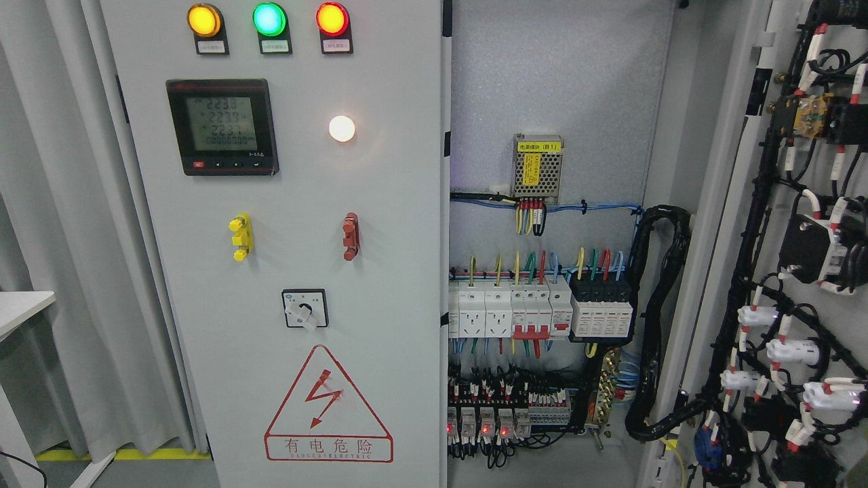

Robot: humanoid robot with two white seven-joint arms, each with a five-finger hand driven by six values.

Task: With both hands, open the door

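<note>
Grey curtain [74, 271] behind, white table [20, 305] corner at far left. Cabinet: right door [800, 271] swung wide open, inner side w/ wiring facing camera at right edge; interior breakers [542, 308] and backplate [556, 88] exposed. Left door [285, 271] w/ meter [222, 127], lamps, warning triangle [328, 405] looks shut or nearly so. Est. half done: one leaf open, other left. Neither robot hand in view, so finger state can't tell.

Head camera faces the cabinet [271, 271] squarely, close up, at mid-height.
</note>
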